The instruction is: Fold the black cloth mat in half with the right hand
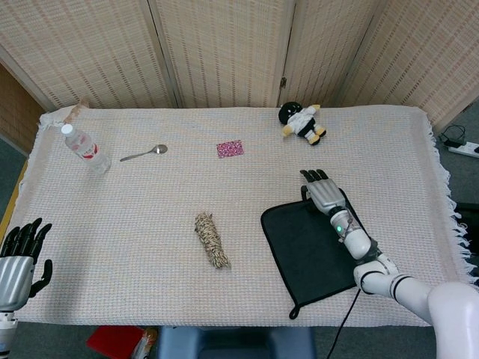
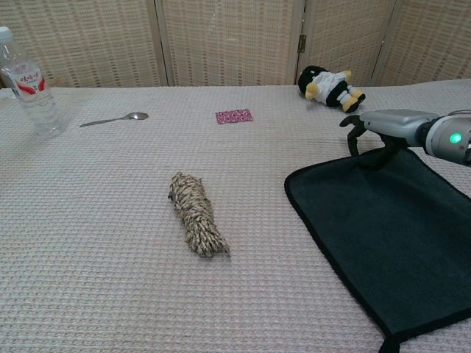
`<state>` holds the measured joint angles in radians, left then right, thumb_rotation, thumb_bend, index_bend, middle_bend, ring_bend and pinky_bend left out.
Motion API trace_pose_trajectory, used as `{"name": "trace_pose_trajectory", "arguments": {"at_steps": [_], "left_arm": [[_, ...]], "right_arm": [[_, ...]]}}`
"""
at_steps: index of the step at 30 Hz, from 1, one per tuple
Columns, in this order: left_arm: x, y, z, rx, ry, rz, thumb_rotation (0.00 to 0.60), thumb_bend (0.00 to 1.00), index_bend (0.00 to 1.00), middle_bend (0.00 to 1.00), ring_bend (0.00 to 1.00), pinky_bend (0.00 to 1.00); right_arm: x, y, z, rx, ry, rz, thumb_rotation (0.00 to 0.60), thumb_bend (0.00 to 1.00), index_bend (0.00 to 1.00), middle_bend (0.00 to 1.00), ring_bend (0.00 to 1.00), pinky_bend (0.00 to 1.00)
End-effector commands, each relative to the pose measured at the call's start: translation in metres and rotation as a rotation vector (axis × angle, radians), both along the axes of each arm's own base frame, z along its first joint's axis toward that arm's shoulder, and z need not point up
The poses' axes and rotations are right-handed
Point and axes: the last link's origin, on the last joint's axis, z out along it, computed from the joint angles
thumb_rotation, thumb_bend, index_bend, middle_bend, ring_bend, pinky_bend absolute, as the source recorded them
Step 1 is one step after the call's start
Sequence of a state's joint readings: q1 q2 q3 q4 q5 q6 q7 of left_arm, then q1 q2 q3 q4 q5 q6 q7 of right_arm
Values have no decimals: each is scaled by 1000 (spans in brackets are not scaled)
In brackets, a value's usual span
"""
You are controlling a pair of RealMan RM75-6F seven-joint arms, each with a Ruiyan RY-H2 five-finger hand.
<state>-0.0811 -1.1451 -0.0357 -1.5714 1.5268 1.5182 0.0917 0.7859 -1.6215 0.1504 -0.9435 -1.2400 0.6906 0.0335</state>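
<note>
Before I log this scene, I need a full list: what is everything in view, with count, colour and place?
black cloth mat: one, black, flat, near right.
rope bundle: one, beige-brown, centre.
plush toy: one, black, white, yellow, far right.
pink packet: one, far centre.
spoon: one, silver, far left.
water bottle: one, clear, red label, far left.
tablecloth: one, cream.
right hand: at mat's far edge, fingers curled down.
left hand: near left edge, holds nothing.
</note>
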Motion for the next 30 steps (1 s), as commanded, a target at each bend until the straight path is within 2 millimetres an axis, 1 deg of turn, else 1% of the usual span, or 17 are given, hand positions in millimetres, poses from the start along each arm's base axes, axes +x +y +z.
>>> {"name": "trace_pose_trajectory", "arguments": {"at_steps": [1, 8, 13, 23, 30], "left_arm": [[0, 0, 0, 0, 1, 1, 600, 652, 0, 0, 0, 0], [2, -1, -4, -9, 2, -4, 600, 651, 0, 0, 0, 0], [2, -1, -6, -16, 3, -5, 600, 651, 0, 0, 0, 0], [4, -3, -6, -20, -1, -14, 600, 651, 0, 0, 0, 0], [6, -5, -5, -20, -5, -25, 600, 651, 0, 0, 0, 0]], "right_arm": [[-6, 18, 10, 15, -21, 15, 600, 502, 661, 86, 22, 0], [-25, 60, 30, 47, 26, 52, 600, 502, 661, 86, 21, 0], [-39, 88, 38, 66, 56, 49, 600, 502, 661, 86, 22, 0], [-55, 135, 41, 108, 59, 63, 600, 502, 661, 87, 26, 0], [-60, 159, 40, 135, 61, 87, 600, 502, 661, 88, 27, 0]]}}
